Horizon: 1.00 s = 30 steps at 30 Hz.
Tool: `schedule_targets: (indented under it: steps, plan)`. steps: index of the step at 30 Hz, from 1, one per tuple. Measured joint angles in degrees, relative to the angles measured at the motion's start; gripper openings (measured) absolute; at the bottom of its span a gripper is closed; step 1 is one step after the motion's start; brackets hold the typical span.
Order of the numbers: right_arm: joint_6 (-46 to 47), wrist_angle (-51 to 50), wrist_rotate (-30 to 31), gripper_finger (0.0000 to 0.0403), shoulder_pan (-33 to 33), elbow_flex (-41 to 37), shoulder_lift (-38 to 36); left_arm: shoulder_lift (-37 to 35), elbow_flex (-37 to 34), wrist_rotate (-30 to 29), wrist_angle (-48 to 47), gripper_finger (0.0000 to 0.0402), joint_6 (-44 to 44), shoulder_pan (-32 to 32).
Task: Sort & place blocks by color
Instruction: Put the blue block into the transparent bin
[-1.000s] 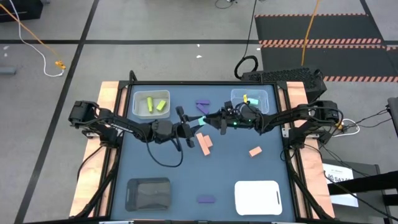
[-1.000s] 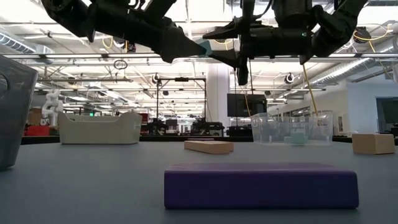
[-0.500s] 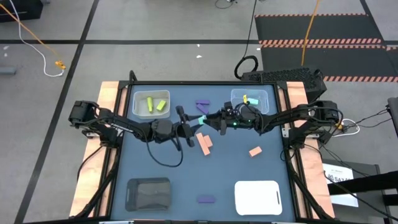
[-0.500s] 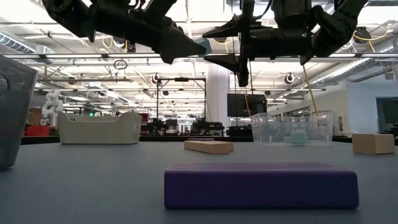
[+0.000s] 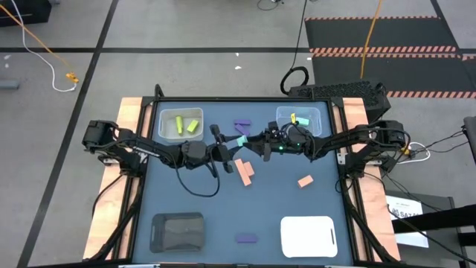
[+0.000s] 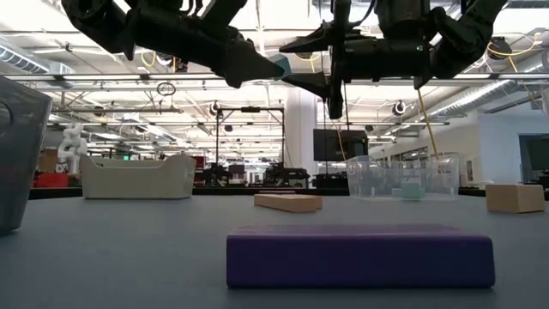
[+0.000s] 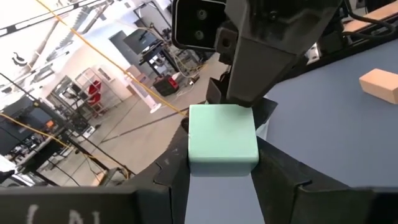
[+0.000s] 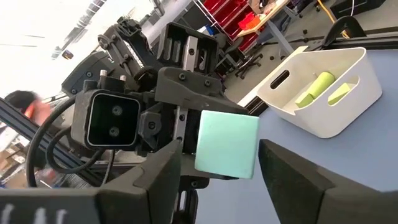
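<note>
Now both arms meet above the middle of the bench, nearer its far edge, tips facing each other.

Left gripper [image 7: 224, 163]: closed on the mint-teal cube [image 5: 240, 141], a dark finger pressed to each side of it in my left wrist view. Cube is held clear of the bench surface, well above it in the low view [image 6: 279, 63].

Right gripper [image 8: 221, 163]: jaws apart, one finger either side of the same cube. From the right wrist view I see a gap between the cube and each finger, so it brackets the cube and I read no contact. Partly open, not clamped.

Other blocks as I see them from above:
- two yellow-green blocks [image 5: 185, 124] in the white bin [image 5: 165, 119] at the far-left corner of the bench.
- one mint-teal piece [image 5: 300, 119] in the clear bin [image 5: 316, 114] at the far-right corner.
- two purple blocks [image 5: 242, 126] on the bench between the two bins, near the far edge.
- two salmon-orange bars [image 5: 244, 170] lying just beside each other at mid-bench, under the arms' meeting point.
- short salmon-orange bar [image 5: 305, 181] toward the right edge.
- purple bar [image 5: 246, 238] by the near edge, between the black tray [image 5: 178, 231] at the near-left corner and the white tray [image 5: 308, 236] at the near-right.
</note>
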Motion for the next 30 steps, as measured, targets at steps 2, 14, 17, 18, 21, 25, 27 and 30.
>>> schedule_targets:
  steps: [2,14,17,18,21,25,27,30]
  plan:
    - [-0.04,0.0,0.28,0.0197,0.0,0.0,0.0,0.0,0.0,0.02,0.03,0.0137,-0.03,0.0]
    - [-1.4,0.14,3.08,0.0114,0.0,0.0,-0.04,0.0,0.0,-0.19,-0.03,0.014,0.62,0.29]
    - [-1.39,0.15,3.04,0.011,0.0,0.0,-0.04,0.0,0.0,-0.12,0.02,0.0142,0.73,0.47]
    - [-1.48,0.15,3.03,0.0117,0.0,0.0,-0.04,0.0,0.0,-0.05,0.05,0.0142,0.67,0.48]
    - [-1.98,0.13,3.02,0.0161,0.0,0.0,-0.04,0.0,0.0,0.38,0.25,0.0143,0.18,0.43]
    - [-1.21,-0.15,3.02,0.0224,0.0,0.0,-0.04,0.0,0.0,0.39,0.53,0.0144,0.16,0.37]
    - [-0.57,-0.27,3.02,0.0245,0.0,0.29,-0.02,0.0,0.0,0.96,0.53,0.0144,0.16,0.41]
    - [-0.44,-0.22,3.02,0.0257,0.3,1.36,-0.02,0.0,0.0,2.85,0.58,0.0144,0.16,0.64]
